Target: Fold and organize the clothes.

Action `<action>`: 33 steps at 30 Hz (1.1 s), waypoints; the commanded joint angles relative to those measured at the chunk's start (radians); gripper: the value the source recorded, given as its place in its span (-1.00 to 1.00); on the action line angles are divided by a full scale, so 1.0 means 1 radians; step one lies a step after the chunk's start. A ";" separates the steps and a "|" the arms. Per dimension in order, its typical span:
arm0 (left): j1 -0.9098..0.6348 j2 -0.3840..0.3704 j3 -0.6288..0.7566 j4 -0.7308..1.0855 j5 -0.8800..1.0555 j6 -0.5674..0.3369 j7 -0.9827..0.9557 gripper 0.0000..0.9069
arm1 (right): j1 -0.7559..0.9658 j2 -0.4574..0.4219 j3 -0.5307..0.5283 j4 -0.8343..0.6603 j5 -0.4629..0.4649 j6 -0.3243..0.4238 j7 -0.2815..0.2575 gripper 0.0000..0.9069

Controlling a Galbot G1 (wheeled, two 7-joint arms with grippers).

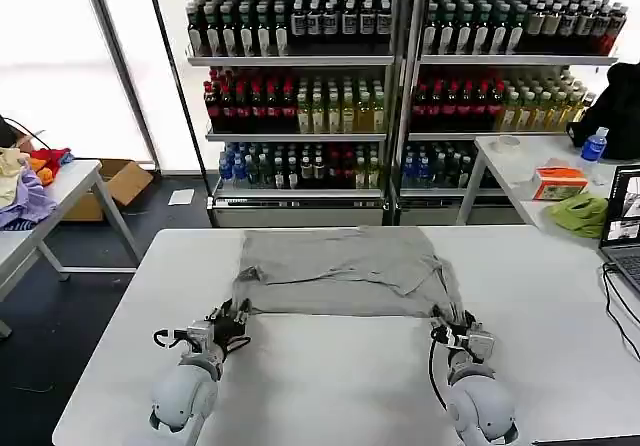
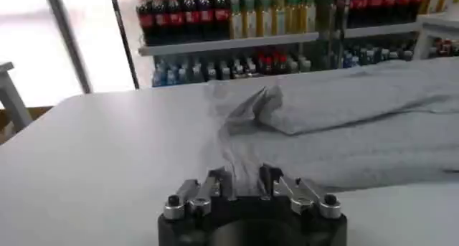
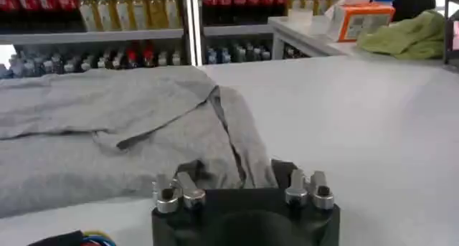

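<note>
Head view: grey shirt (image 1: 345,271) spread flat across the centre of the white table (image 1: 540,296), partly folded, near hem running straight from left to right. Left gripper (image 1: 236,318) set at the near left corner of the shirt, touching the hem. Right gripper (image 1: 450,324) set at the near right corner, likewise at the hem. Shelves of bottles (image 1: 300,106) across the far side. Lime-green cloth (image 1: 580,212) and orange box (image 1: 560,182) on a second table to the far right; laptop (image 1: 625,228) at the right edge; coloured fabrics (image 1: 30,181) on a table to the far left.

Left wrist view: left gripper (image 2: 244,185) low over the table, fingers (image 2: 219,185) drawn narrow with the shirt (image 2: 344,125) hem pinched between them. Folded sleeve lying on top of the shirt body beyond the grip.

Right wrist view: right gripper (image 3: 244,186) at the shirt (image 3: 107,133) corner, fabric edge lying between the two finger blocks; closed on the cloth or merely around it, cannot tell. Lime-green cloth (image 3: 405,36) and orange box (image 3: 362,19) side by side, beyond.
</note>
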State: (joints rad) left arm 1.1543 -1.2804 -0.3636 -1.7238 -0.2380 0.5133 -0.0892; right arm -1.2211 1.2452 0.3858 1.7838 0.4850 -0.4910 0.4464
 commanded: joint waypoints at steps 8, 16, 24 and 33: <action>0.063 0.024 0.008 -0.091 -0.012 -0.004 -0.004 -1.00 | -0.067 -0.014 0.000 0.155 -0.014 -0.009 0.016 -1.00; 0.135 0.031 -0.030 -0.263 -0.059 0.001 -0.024 -1.00 | -0.147 -0.045 0.020 0.373 -0.037 -0.034 0.042 -1.00; 0.368 0.130 -0.077 -0.518 -0.102 0.019 -0.073 -1.00 | -0.323 -0.079 0.053 0.515 -0.037 -0.058 0.092 -1.00; 0.677 0.157 -0.094 -0.648 -0.098 0.008 -0.126 -1.00 | -0.528 -0.142 0.084 0.510 -0.011 -0.032 0.125 -1.00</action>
State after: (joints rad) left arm 1.4767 -1.1699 -0.4346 -2.1432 -0.3250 0.5338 -0.1670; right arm -1.5583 1.1464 0.4474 2.2233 0.4627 -0.5364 0.5423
